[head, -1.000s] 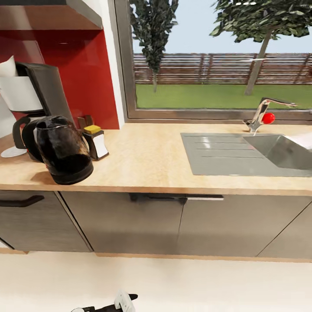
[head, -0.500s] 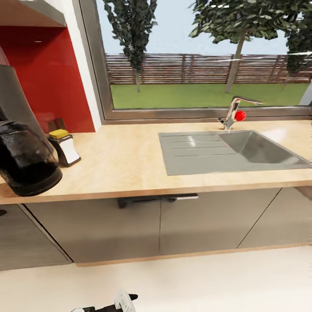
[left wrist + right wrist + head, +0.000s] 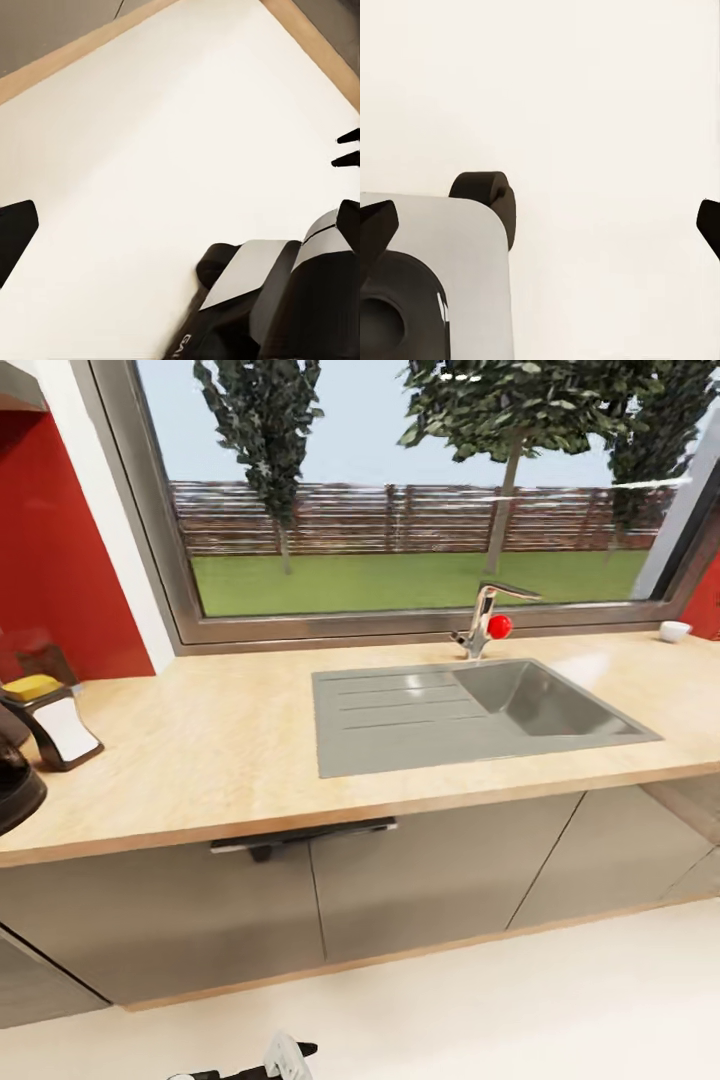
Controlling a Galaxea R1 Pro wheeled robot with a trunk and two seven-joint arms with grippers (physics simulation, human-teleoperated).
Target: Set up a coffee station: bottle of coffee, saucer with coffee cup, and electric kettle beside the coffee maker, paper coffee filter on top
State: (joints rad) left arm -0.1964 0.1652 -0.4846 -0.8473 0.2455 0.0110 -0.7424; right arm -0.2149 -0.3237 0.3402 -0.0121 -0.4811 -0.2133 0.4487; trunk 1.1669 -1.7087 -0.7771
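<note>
Kettle (image 3: 15, 785) sits cut off at the surface's (image 3: 200, 750) left edge, far ahead of both grippers; its axis is unreadable. Both grippers' fingertips stand apart, empty, over floor (image 3: 150, 150).

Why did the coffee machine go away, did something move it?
Nothing on the wooden countertop moved. The robot's camera turned right, so the coffee machine slid out of sight; the black kettle sits at the left edge. A small white cup came into sight far right. The grey sink and both hands stayed as they were.
</note>
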